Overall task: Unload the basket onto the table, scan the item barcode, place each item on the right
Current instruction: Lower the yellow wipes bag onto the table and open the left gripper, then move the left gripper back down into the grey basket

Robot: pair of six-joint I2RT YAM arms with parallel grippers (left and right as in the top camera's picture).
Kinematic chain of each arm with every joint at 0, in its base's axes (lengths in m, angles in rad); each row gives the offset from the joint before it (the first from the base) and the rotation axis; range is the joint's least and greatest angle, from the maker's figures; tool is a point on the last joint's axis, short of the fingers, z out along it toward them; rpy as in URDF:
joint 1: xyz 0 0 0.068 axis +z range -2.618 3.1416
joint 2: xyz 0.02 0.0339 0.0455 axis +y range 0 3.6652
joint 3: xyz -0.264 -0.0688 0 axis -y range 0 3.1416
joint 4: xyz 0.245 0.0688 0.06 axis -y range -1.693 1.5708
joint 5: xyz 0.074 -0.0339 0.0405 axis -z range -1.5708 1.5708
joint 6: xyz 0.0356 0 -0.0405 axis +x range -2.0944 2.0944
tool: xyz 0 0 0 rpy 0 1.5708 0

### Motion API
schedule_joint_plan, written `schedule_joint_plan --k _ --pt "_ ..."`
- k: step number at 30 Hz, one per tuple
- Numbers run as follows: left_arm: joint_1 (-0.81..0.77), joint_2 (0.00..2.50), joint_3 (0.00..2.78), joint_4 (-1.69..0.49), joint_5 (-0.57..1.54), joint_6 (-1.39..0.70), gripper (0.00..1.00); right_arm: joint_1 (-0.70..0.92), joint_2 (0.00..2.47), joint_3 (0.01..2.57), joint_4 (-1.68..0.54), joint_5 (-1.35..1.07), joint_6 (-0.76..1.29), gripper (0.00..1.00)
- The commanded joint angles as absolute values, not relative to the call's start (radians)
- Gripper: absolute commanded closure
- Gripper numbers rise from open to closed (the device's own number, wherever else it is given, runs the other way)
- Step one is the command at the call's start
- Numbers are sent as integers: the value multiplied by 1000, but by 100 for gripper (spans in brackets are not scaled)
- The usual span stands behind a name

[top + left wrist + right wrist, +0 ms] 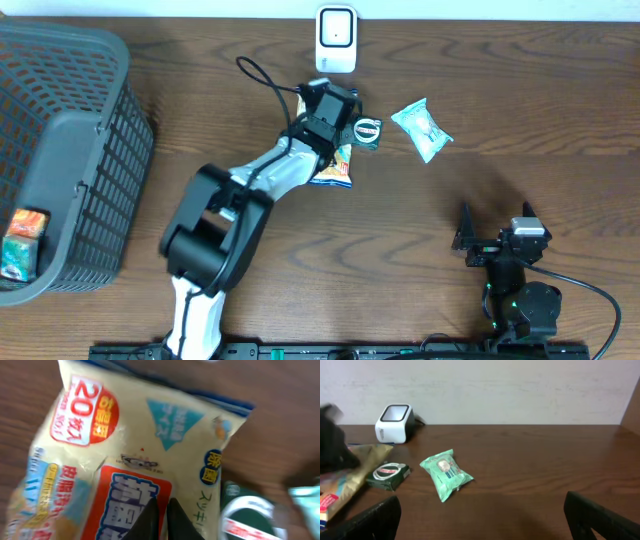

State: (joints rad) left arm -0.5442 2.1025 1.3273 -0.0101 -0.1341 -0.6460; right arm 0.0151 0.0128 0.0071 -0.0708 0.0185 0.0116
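**Left arm stretched over snack packet near scanner**

Seen from overhead, the left arm reaches from 6 o'clock across the wooden table (560, 120) toward 12 o'clock, elbow bent. The left gripper (161, 512) has its jaws pressed together over the yellow packet (338, 172); whether they pinch it is unclear. The packet lies at 6 o'clock of the white scanner (336, 38). The right gripper (485, 517), at 5 o'clock, stands spread wide, holding nothing.

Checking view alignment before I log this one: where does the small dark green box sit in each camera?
Overhead: dark green box upper centre, just right of the yellow packet.
Left wrist: box lower right, packet to its left.
Right wrist: box at left, packet further left.
Shared landmark: the yellow packet beside it.
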Motion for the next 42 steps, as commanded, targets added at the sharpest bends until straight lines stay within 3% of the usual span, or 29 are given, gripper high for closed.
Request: schedule_joint_plan --k 1,6,9,16,24,34,37,42 --pt "-540 2126 1328 -22 -150 -620 92 7 11 6 -75 16 22 1" --pt "-540 2067 1328 -21 -150 -609 91 7 11 6 -75 16 22 1" --pt "-540 1987 1328 -22 -150 -585 83 7 11 6 -75 16 22 1" --pt "-538 1737 1328 -73 -150 -532 48 7 11 6 -75 16 22 1" --pt "-431 1444 1328 -242 -172 -288 25 7 11 6 -75 16 22 1" --pt "85 1192 1328 -459 -257 -288 18 7 11 6 -75 16 22 1" --pt "293 1184 1328 -502 -257 -288 18 7 11 6 -75 16 22 1" --pt "503 1248 1327 -598 -257 -290 18 7 11 6 -75 17 22 1"
